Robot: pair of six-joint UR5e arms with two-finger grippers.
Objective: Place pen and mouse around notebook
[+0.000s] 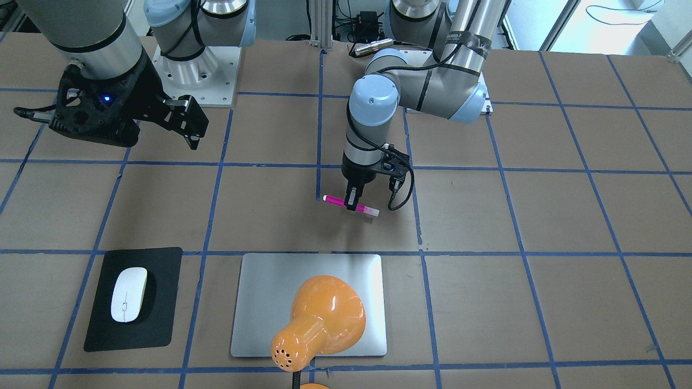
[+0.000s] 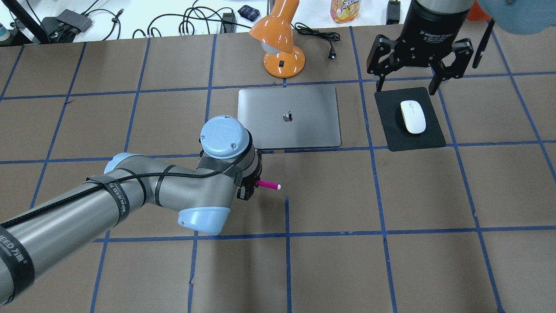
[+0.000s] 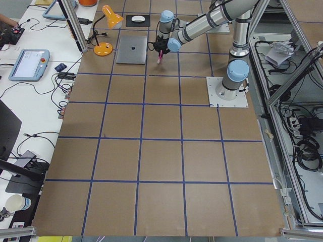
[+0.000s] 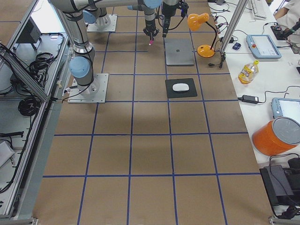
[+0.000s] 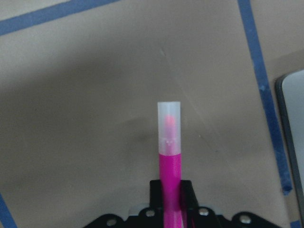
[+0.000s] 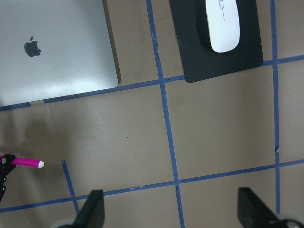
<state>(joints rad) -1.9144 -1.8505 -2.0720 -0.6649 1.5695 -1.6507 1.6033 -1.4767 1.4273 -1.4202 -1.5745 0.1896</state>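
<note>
Nearest the robot, the left gripper (image 1: pixel 354 205) is clamped across the middle of the pen (image 1: pixel 335 200), holding it roughly level just above the table (image 2: pixel 330 269), on the near side of the notebook's (image 2: pixel 312 117) near left corner and apart from it. Farther out the notebook lies flat and closed, and to its right, with a gap between, a black mat (image 2: pixel 430 139) carries the mouse (image 2: pixel 412 116) at about its middle; the right gripper (image 2: pixel 406 89) hangs high on that side, fingers spread wide and holding nothing. Farthest, an orange desk lamp (image 2: pixel 282 61) stands just past the notebook's far edge
</note>
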